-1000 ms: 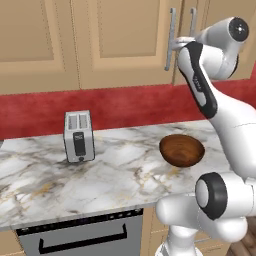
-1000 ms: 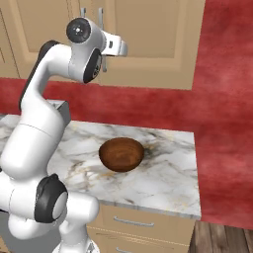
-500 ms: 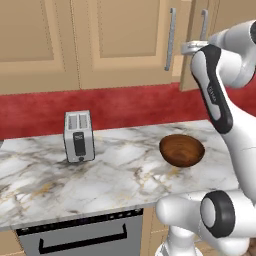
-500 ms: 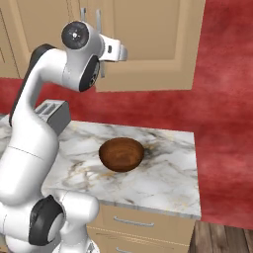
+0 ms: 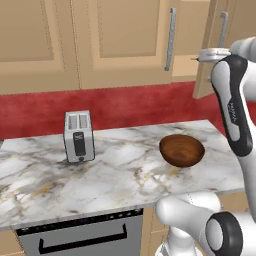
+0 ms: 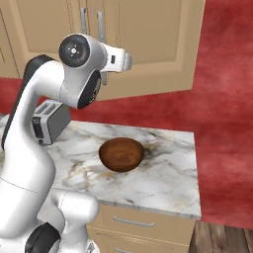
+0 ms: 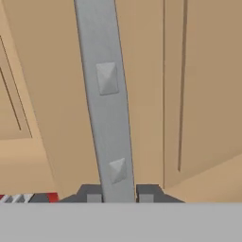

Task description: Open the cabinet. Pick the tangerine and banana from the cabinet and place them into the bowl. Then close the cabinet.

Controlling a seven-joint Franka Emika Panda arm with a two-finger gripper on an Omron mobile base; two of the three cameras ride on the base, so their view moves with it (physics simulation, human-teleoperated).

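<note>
cabinet (image 5: 125, 40) handle (image 7: 106, 108) between jaws | clamped | door ajar

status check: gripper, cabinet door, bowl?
Gripper shut on right door handle. Cabinet right door swung partly open, left door shut. Bowl empty on counter, nothing in the way.
</note>
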